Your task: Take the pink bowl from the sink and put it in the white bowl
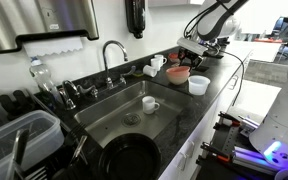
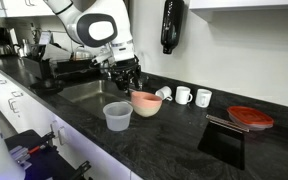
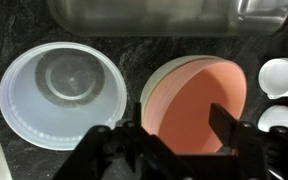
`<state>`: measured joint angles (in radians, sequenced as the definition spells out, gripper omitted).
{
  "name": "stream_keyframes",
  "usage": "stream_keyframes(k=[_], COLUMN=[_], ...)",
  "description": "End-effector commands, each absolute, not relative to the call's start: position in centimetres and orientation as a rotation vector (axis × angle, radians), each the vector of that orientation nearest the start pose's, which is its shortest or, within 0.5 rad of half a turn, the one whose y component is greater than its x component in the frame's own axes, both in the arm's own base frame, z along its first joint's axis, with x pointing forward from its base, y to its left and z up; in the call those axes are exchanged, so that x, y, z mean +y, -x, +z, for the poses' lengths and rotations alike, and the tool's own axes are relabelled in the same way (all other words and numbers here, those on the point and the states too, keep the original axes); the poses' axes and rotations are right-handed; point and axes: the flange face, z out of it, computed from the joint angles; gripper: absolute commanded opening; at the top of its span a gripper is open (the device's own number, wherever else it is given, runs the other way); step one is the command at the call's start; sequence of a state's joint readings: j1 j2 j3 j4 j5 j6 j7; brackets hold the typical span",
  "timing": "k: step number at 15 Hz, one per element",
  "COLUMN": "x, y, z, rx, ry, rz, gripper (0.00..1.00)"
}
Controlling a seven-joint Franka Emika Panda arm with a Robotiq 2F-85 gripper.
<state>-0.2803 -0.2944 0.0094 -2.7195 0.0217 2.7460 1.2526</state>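
Observation:
The pink bowl (image 3: pixel 199 100) sits nested inside the white bowl (image 3: pixel 145 95) on the dark counter; the white bowl's cream outer side shows below it. Both exterior views show the pair, pink bowl (image 2: pixel 147 98) in white bowl (image 2: pixel 145 110), and pink bowl (image 1: pixel 178 72). My gripper (image 3: pixel 179 135) hangs just above the pink bowl with its fingers spread wide and nothing between them. It also shows in both exterior views (image 2: pixel 124 80) (image 1: pixel 195 55).
A translucent plastic cup (image 3: pixel 59 90) (image 2: pixel 117 116) stands beside the bowls. White mugs (image 2: pixel 183 96) line the wall. A red lid beside a flat black object (image 2: pixel 249 118) lies further along. The sink (image 1: pixel 119 115) holds a white mug (image 1: pixel 150 104).

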Motion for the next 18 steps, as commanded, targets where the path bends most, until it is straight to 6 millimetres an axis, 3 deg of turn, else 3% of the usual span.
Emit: stream_keyframes(k=[1,6,10,11,13,18], x=[-10.1,-6.1,0.9,-0.2,1.8,0.9], y=[-41.0,-41.1,-40.3,-40.7,-40.4,-40.4], z=[36.6,39.3,39.5,39.4,39.4,39.4], rx=[2.016,1.853,1.596,1.687,1.620,1.615], ry=[2.167,2.278,2.420,2.389,2.413,2.414], rz=[-0.500,-0.515,-0.298,-0.379,-0.327,-0.323], gripper=[1.00,1.00,1.00,1.00,1.00,1.00])
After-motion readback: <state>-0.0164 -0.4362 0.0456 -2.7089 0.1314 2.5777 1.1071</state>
